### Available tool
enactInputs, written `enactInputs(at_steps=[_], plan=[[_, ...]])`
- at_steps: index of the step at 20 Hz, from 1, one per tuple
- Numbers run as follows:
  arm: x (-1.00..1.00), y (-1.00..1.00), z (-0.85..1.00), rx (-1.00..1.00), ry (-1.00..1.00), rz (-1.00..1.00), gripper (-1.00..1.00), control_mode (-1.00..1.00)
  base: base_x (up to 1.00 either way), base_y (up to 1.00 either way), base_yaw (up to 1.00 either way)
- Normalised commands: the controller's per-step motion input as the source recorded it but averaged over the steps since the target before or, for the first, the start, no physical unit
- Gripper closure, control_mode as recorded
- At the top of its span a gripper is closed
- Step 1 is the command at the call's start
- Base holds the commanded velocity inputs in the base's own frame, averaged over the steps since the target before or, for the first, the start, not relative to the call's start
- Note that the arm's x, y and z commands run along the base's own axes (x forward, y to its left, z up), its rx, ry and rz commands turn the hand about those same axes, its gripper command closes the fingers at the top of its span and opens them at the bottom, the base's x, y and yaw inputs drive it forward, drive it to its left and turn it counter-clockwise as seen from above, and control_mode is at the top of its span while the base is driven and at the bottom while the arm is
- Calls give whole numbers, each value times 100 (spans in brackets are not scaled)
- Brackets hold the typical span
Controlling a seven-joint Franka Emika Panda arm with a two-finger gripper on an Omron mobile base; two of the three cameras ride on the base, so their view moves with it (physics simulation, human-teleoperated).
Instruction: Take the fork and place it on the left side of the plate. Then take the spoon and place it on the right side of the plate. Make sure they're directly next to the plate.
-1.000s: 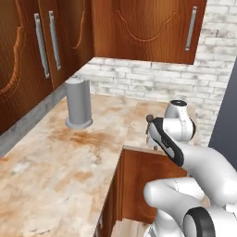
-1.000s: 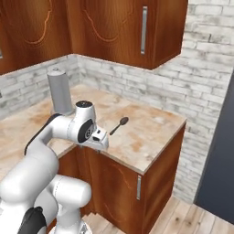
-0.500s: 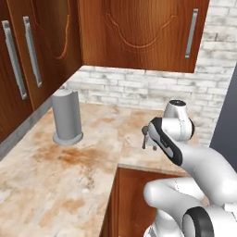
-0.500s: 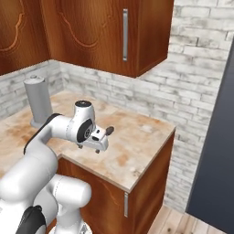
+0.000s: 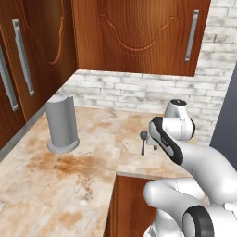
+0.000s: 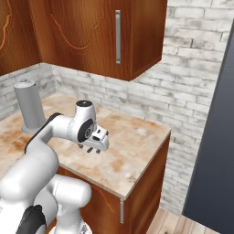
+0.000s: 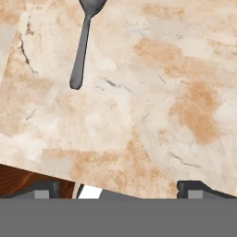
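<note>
pincer [image 6: 93,148] apart, empty | spoon [image 7: 83,41] flat on counter [image 7: 152,92], well back from counter's front edge

Kitchen, rendered. Marble-patterned counter [image 5: 69,176] beneath the gripper [image 6: 93,148]; dark wood wall cabinets [image 5: 139,32] with metal bar handles [image 6: 118,36] above it; whitewashed brick backsplash [image 5: 134,95] beyond it; grey canister [image 5: 61,122] off to its left.

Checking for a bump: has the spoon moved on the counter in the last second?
No. The spoon lies just right of the counter seam, as before; the whole view shifted, so the camera moved.
</note>
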Motion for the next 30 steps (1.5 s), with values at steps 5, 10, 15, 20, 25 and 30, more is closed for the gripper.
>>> enactInputs(at_steps=[5, 10, 15, 20, 25, 30], plan=[[0, 0, 0, 0, 0, 0, -100, 100, 0, 0, 0], [0, 0, 0, 0, 0, 0, -100, 100, 0, 0, 0], [0, 0, 0, 0, 0, 0, -100, -100, 0, 0, 0], [0, 0, 0, 0, 0, 0, -100, -100, 0, 0, 0], [4, 0, 0, 0, 0, 0, -100, -100, 0, 0, 0], [61, 23, -1, -1, 10, -10, -100, -100, 0, 0, 0]])
